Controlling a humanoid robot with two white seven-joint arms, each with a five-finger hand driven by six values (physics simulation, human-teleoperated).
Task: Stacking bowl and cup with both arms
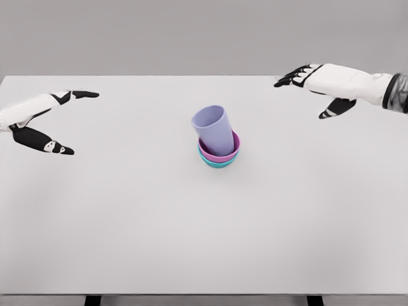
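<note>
The white table is bare on its near side. In the middle stands the stack: a teal bowl at the bottom, a pink bowl sitting inside it, and a pale purple cup standing in the pink bowl. The cup leans, with its open top tipped toward the far left.

The left hand is at the left edge, about level with the cup, with its fingers spread and holding nothing. The right hand is farther back on the right, also spread and holding nothing.

The stack lies between the two hands, well apart from both. The stacking looks done. No words or labels show on anything.
</note>
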